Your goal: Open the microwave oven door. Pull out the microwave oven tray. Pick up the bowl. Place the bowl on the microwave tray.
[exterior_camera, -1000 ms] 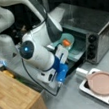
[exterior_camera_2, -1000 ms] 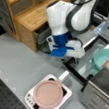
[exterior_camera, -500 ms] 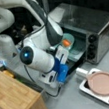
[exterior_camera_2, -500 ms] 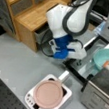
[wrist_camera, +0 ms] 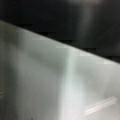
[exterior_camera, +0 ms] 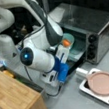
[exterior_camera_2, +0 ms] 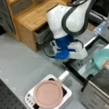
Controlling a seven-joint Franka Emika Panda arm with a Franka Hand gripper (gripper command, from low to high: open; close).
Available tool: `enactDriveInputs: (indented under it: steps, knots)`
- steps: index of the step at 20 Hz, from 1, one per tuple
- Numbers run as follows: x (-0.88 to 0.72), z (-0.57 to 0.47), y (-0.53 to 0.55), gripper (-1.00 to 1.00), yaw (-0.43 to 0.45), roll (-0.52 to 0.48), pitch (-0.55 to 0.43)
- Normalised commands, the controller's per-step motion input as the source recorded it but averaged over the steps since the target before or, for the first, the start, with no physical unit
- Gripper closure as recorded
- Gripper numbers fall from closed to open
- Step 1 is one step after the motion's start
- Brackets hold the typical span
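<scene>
Sitting at the mouth of the microwave oven (exterior_camera: pixel 92 29), the bowl (exterior_camera: pixel 68 40) is small, round and pale teal-green, with something orange in it; in a front view the same bowl (exterior_camera_2: pixel 104 58) shows tilted above the oven opening, the orange thing against its right edge. The claw is open and clear of the rim. Under the bowl lies the microwave oven tray (exterior_camera: pixel 78 50), a thin flat pale sheet drawn partly out of the cavity. The microwave oven door (exterior_camera_2: pixel 92 51) hangs down open in front, a dark glass panel in a black frame. The oven itself is a boxy brushed-steel body with black knobs (exterior_camera: pixel 91 39) down its right side.

The white arm (exterior_camera: pixel 39 58) with blue fittings bends across the front of the oven. The wrist view shows only a pale grey-green smooth sheet below a dark band.

Near the oven on the grey surface (exterior_camera_2: pixel 19 59) stands a small white appliance (exterior_camera_2: pixel 48 98) with buttons, carrying a flat round pink pan (exterior_camera_2: pixel 48 93) with a white handle. A wooden cabinet (exterior_camera_2: pixel 32 15) stands at a front view's top left.
</scene>
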Motion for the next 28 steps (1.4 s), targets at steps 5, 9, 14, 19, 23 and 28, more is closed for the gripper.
enactDriveInputs:
  steps: [5, 9, 14, 19, 23, 28]
  knots:
    - [0.12, 0.21, 0.20, -1.00, -0.160, 0.147, 0.054]
    - [0.13, 0.28, 0.26, -1.00, -0.183, 0.115, 0.077]
    - [0.13, 0.30, 0.32, -1.00, -0.170, 0.105, 0.101]
    - [0.08, 0.24, 0.36, -1.00, -0.140, 0.093, 0.114]
    - [0.00, 0.25, 0.50, -1.00, -0.154, 0.107, 0.150]
    - [-0.11, 0.31, 0.65, -1.00, -0.149, 0.110, 0.176]
